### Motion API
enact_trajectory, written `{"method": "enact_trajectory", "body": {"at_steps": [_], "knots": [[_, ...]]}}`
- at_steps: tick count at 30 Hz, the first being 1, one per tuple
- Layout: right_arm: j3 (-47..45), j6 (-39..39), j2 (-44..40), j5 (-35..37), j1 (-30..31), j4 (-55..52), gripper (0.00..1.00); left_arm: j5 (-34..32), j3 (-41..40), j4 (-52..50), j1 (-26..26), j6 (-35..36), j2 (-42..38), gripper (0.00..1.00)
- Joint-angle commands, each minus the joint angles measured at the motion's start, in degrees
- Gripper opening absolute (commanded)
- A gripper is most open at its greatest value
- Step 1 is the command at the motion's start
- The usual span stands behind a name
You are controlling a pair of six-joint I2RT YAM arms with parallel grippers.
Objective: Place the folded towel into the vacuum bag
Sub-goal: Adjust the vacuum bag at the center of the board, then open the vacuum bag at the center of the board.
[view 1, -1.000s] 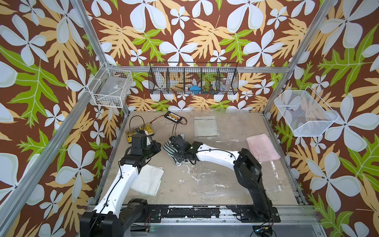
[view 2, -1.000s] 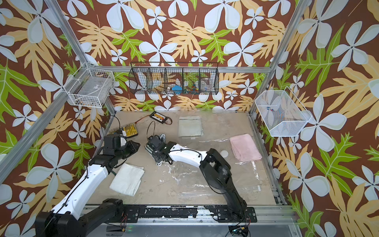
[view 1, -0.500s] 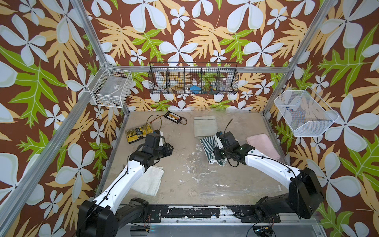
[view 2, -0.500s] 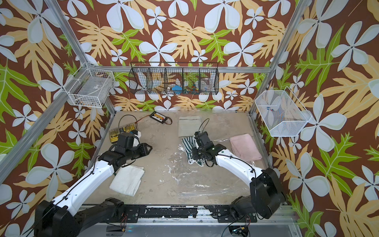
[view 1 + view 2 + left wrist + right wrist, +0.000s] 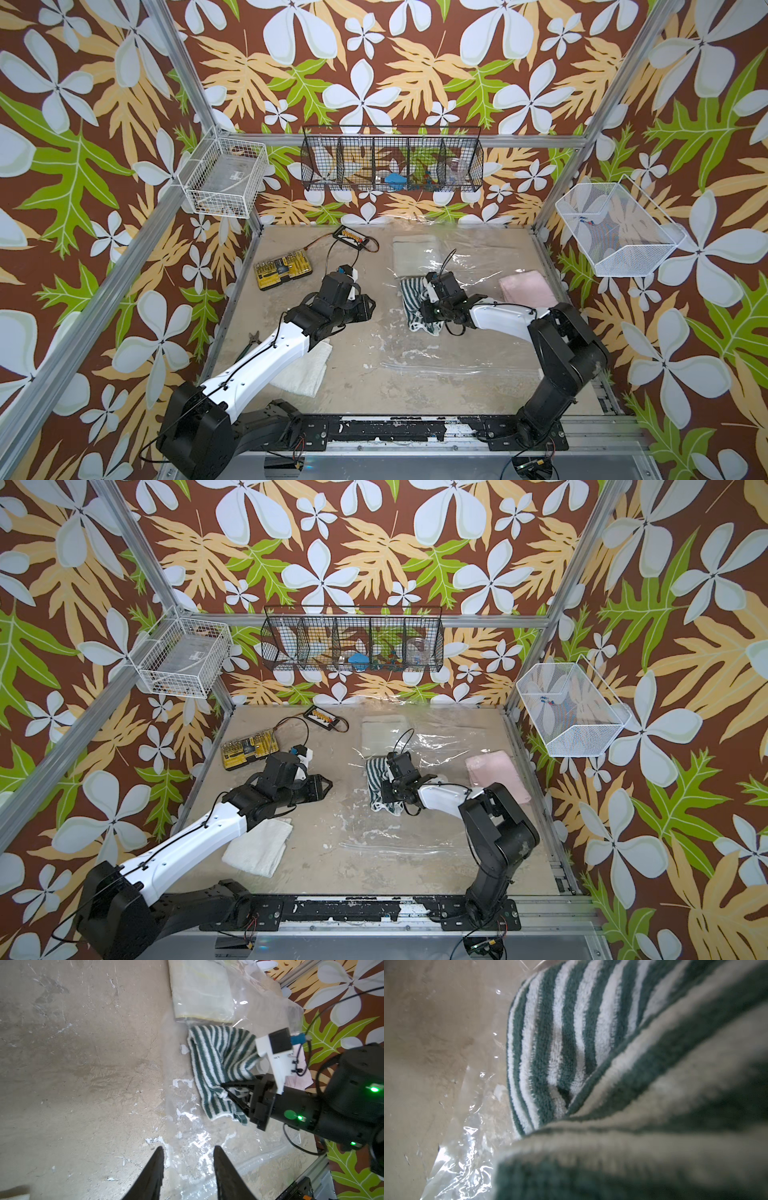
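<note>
A green-and-white striped towel (image 5: 411, 297) (image 5: 376, 779) (image 5: 209, 1059) (image 5: 560, 1032) hangs bunched from my right gripper (image 5: 422, 311) (image 5: 225, 1089), which is shut on its edge. Its lower part rests at the left side of the vacuum bag (image 5: 457, 345) (image 5: 415, 829) (image 5: 199, 1147) (image 5: 463, 1157), a clear crinkly sheet lying flat on the table. I cannot tell whether the towel is inside the plastic. My left gripper (image 5: 370, 307) (image 5: 326, 785) (image 5: 188, 1148) hovers open and empty over the bag's left edge, left of the towel.
A beige folded towel (image 5: 415, 253) lies under plastic at the back. A pink towel (image 5: 525, 286) lies at the right and a white one (image 5: 307, 365) at the front left. A yellow bit case (image 5: 282, 272) and a black cabled device (image 5: 351, 239) sit back left.
The right arm carried the striped towel rightward from the table's left-centre onto the bag. The left gripper moved right toward the centre, and its jaws opened.
</note>
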Motion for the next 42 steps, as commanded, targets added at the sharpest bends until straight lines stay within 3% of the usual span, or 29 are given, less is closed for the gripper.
{"method": "enact_trajectory", "body": {"at_steps": [1, 6, 13, 19, 23, 29, 32, 37, 42], "knots": [[2.73, -2.09, 5.34, -1.58, 0.95, -8.7, 0.06, -0.66, 0.8, 0.16, -0.17, 2.91, -0.88, 0.42], [8.94, -6.04, 7.83, 1.32, 0.99, -12.23, 0.06, 1.51, 2.56, 0.18, -1.59, 7.53, -0.49, 0.42], [14.02, -4.13, -3.2, -8.45, -0.86, -16.7, 0.08, -0.8, 4.94, -2.85, -11.71, 15.26, 1.55, 0.43], [2.62, -2.17, -18.15, -10.4, -11.13, -20.41, 0.08, -9.3, 3.04, -5.73, -26.73, 23.17, 3.9, 0.53], [-4.57, -3.13, -25.35, -6.87, -16.78, -21.66, 0.08, -17.63, 2.28, -4.93, -36.47, 27.3, 13.22, 0.58], [-9.83, -1.88, -24.77, -4.64, -18.76, -20.04, 0.07, -24.64, 5.69, -3.88, -40.53, 31.89, 23.99, 0.61], [-11.26, -0.98, -22.63, -5.17, -18.77, -17.89, 0.07, -23.2, 7.72, -2.95, -40.95, 34.06, 26.77, 0.66], [-11.3, -1.82, -19.42, -3.12, -18.76, -17.29, 0.07, -20.84, 11.2, -1.23, -43.51, 37.79, 31.43, 0.82], [-11.64, -2.62, -17.97, -2.52, -18.76, -16.77, 0.07, -22.63, 13.5, 2.44, -44.29, 39.58, 34.4, 0.84]]}}
